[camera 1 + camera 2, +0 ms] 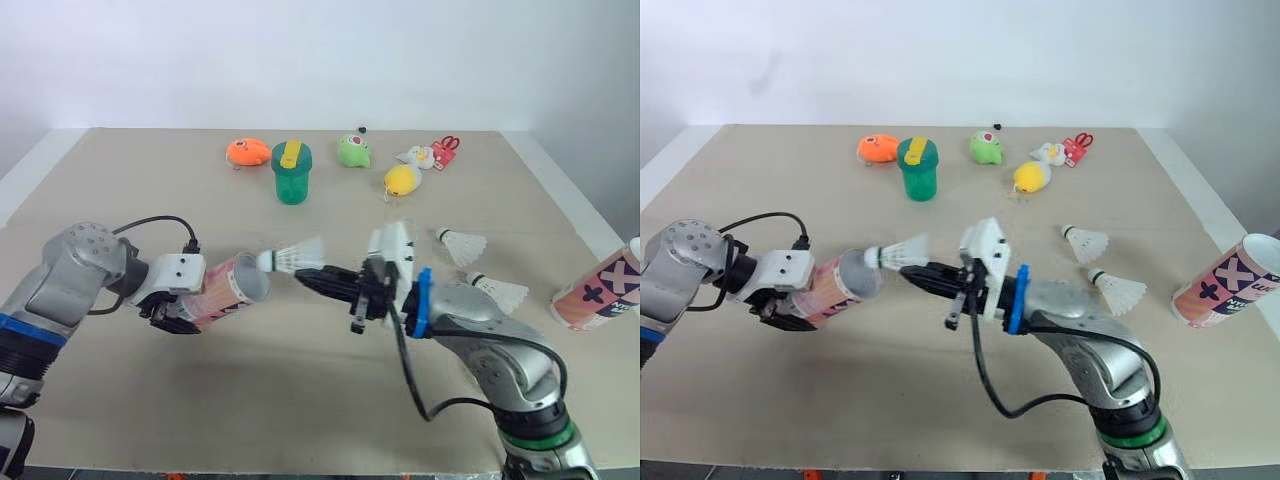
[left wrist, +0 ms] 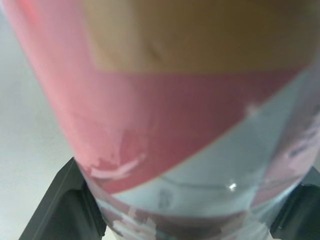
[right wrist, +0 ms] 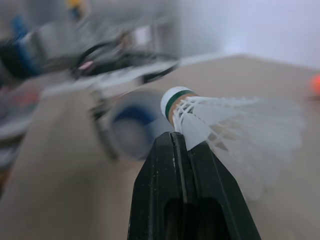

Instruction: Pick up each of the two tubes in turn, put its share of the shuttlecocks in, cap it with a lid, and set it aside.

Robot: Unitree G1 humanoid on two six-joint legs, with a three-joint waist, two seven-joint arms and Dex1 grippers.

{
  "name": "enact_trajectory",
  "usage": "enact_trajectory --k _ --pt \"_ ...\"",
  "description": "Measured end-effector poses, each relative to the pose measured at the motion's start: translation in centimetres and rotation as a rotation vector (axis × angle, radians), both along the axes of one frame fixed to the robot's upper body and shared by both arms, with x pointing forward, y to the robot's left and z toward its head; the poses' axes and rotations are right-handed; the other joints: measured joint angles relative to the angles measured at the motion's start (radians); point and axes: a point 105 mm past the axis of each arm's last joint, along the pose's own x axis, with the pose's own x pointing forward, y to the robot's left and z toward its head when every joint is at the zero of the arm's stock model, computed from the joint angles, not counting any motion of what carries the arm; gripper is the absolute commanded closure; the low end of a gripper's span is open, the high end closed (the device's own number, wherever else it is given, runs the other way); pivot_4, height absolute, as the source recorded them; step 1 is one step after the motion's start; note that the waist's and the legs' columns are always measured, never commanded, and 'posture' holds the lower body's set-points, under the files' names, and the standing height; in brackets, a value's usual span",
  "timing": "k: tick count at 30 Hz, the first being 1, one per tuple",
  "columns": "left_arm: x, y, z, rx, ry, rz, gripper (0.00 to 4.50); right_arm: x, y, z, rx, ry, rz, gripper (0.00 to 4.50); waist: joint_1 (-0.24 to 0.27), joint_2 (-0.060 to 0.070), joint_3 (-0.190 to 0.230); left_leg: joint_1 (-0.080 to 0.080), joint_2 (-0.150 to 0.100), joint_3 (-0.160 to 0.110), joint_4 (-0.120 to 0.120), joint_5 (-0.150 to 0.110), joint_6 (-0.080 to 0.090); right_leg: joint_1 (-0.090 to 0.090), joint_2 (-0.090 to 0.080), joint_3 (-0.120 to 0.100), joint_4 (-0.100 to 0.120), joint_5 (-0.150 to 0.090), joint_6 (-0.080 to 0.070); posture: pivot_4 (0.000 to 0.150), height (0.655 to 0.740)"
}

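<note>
Beige tabletop [image 1: 150, 380]: left gripper [image 1: 185, 312] clamped round pink-and-pale-blue cardboard tube [image 1: 232, 288], held tilted; at its open mouth, white feather shuttlecock [image 1: 295, 257], cork-first, pinched in closed right gripper [image 1: 308, 277]; further right, two loose shuttlecocks [image 1: 462, 244] [image 1: 500, 291] and second patterned tube [image 1: 600, 290], standing upright; loading apparently just begun, both cappings outstanding.

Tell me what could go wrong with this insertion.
The right gripper pinches the shuttlecock by its feathers alone, so it may twist or slip. Its cork sits by the rim of the tube in the left gripper, off the mouth's centre, and may catch there.
</note>
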Motion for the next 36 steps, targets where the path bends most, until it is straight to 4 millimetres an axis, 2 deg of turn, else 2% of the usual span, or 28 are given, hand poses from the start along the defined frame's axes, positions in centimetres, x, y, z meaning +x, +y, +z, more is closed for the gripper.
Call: enact_trajectory --k 7,9,10,11,12,14,17,19,22,26,27,30,36 --pt "0.0 -0.3 0.1 -0.009 0.013 -0.004 1.15 0.9 2.5 -2.2 -0.149 -0.034 0.066 4.45 0.005 0.0 0.0 -0.001 -0.001 0.0 0.0 0.0 0.0 0.0 -0.001 0.0 0.0 0.001 0.005 0.15 0.74" --pt "0.0 -0.3 0.1 -0.012 0.014 -0.005 1.15 1.1 2.9 -1.9 -0.148 -0.05 0.07 3.76 0.006 0.0 0.0 -0.001 -0.001 0.0 0.0 0.0 0.0 0.0 -0.001 0.0 0.0 0.001 0.005 0.15 0.74" --pt "0.0 -0.4 0.1 -0.013 0.015 -0.005 1.15 1.1 3.0 -1.7 -0.142 -0.057 0.073 3.6 0.007 0.0 0.0 -0.001 -0.001 0.0 0.0 0.0 0.0 0.0 -0.001 0.0 0.0 0.001 0.005 0.15 0.74" --pt "0.0 -0.4 0.1 -0.014 0.016 -0.006 1.15 1.0 3.2 -1.5 -0.128 -0.057 0.079 3.15 0.007 0.0 0.0 -0.001 -0.001 0.0 0.0 0.0 0.0 0.0 -0.001 -0.001 0.0 0.001 0.006 0.15 0.74" --pt "0.0 -0.4 0.1 -0.014 0.017 -0.007 1.15 1.0 3.3 -1.5 -0.125 -0.056 0.08 2.95 0.007 0.0 0.0 -0.001 -0.001 0.0 0.0 0.0 0.0 0.0 -0.002 -0.001 0.0 0.001 0.006 0.15 0.74" --pt "0.0 -0.5 0.1 -0.017 0.017 -0.01 1.15 0.9 2.9 -1.2 -0.083 -0.044 0.061 1.94 0.008 -0.001 0.0 -0.002 -0.001 -0.001 0.0 0.0 0.0 0.0 -0.002 -0.001 0.0 0.001 0.006 0.15 0.74" --pt "0.0 -0.6 0.1 -0.018 0.018 -0.014 1.15 0.7 1.9 -1.5 -0.04 -0.016 0.011 0.82 0.008 -0.001 -0.001 -0.002 -0.002 -0.002 0.0 0.0 0.0 0.0 -0.003 -0.002 0.0 0.0 0.006 0.15 0.74" --pt "-0.1 -0.7 0.0 -0.024 0.02 -0.019 1.15 0.6 0.2 -2.1 -0.007 -0.002 -0.096 0.04 0.01 -0.001 -0.001 -0.003 -0.002 -0.003 0.0 0.0 0.0 0.0 -0.004 -0.002 0.0 -0.001 0.007 0.15 0.74" --pt "-0.1 -0.7 -0.1 -0.023 0.024 -0.018 1.15 1.4 -3.1 -2.9 0.021 -0.03 -0.327 0.04 0.008 -0.001 -0.001 -0.003 -0.005 -0.002 0.0 0.0 0.0 0.0 -0.005 -0.001 0.0 -0.001 0.007 0.15 0.74" --pt "0.0 -1.0 -0.2 -0.033 0.024 -0.026 1.15 2.5 -9.1 -2.6 -0.037 -0.276 -0.755 0.04 0.011 0.0 -0.002 -0.002 -0.006 -0.003 0.0 0.0 0.0 0.001 -0.005 -0.002 0.0 -0.002 0.006 0.15 0.74" --pt "0.0 -1.2 -0.3 -0.038 0.027 -0.035 1.15 2.1 -12.2 -3.1 -0.069 -0.343 -0.962 0.04 0.017 0.0 -0.004 -0.002 -0.007 -0.004 0.0 0.0 -0.001 0.001 -0.005 -0.002 0.0 -0.003 0.007 0.15 0.74" --pt "-0.1 -1.1 -0.5 -0.037 0.042 -0.034 1.15 1.0 -17.3 -5.2 -0.16 -0.376 -1.258 0.04 0.012 0.001 -0.006 -0.002 -0.007 -0.002 -0.001 0.0 -0.001 0.001 -0.005 0.0 0.0 -0.003 0.007 0.15 0.74" --pt "0.0 -1.3 -0.7 -0.042 0.045 -0.049 1.15 -0.7 -20.9 -6.1 -0.12 -0.348 -1.546 0.04 0.007 0.004 -0.007 0.002 -0.006 -0.001 0.0 0.001 0.0 0.003 -0.005 0.001 0.0 -0.002 0.003 0.15 0.74"
